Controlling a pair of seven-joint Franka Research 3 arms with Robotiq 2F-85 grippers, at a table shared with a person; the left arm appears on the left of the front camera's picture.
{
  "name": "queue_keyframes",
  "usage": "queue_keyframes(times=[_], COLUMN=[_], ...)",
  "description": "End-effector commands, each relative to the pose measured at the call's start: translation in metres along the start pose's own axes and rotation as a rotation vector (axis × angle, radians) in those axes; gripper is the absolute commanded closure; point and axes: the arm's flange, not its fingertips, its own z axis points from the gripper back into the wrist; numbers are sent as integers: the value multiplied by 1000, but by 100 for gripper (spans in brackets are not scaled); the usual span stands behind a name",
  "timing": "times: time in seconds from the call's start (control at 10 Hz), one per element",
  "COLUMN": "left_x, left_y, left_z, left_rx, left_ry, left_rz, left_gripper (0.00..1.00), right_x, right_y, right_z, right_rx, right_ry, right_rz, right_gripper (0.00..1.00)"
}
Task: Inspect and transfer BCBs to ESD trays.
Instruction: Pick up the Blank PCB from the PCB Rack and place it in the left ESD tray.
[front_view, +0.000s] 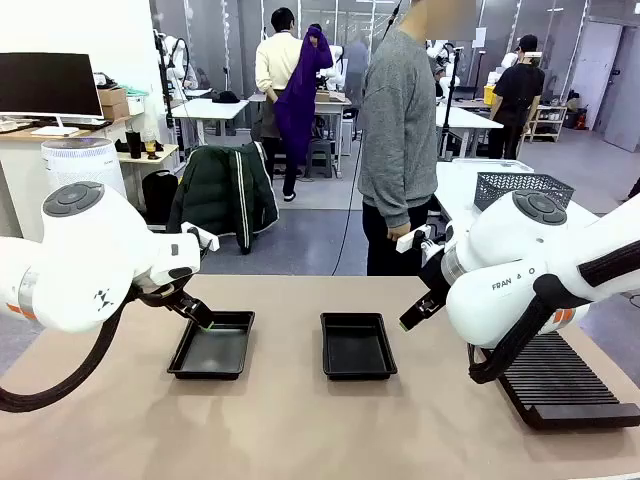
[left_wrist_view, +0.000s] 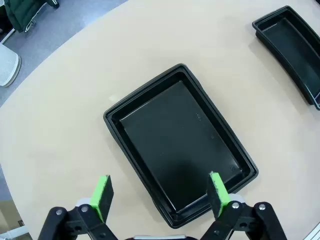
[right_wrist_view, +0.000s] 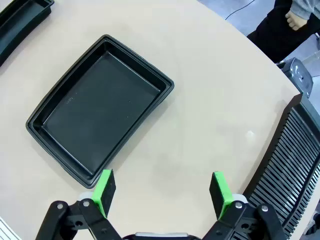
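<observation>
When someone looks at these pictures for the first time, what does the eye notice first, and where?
Two black trays lie side by side on the tan table: the left ESD tray and the right ESD tray. The left tool hangs open over one end of the left tray; the right tool hangs open between the right tray and the ribbed black rack. A person stands beyond.

Open lab hall. Grey floor (front_view: 310, 240) mid frame, white wall (front_view: 100, 30) upper left. At the left edge we've got a dark monitor (front_view: 50, 85) on a wooden desk (front_view: 60, 132), with a white perforated cylinder unit (front_view: 82, 160) below it. White worktables (front_view: 205, 108) further back, another (front_view: 465, 185) at right. Dark green jacket (front_view: 225, 195) draped over a chair. Beige tabletop (front_view: 300, 430) across the bottom. Light is even.
</observation>
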Motion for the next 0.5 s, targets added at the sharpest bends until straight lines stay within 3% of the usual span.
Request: queue_keyframes(times=[0.0,0.4], left_x=[1,1], left_y=[0,0], left_z=[2,2], left_rx=[-1,-1], left_ry=[1,1], left_rz=[-3,-3], left_gripper=[0,0], right_x=[0,0], right_y=[0,0], right_z=[0,0], right_rx=[0,0], right_ry=[0,0], right_rz=[0,0], right_gripper=[0,0])
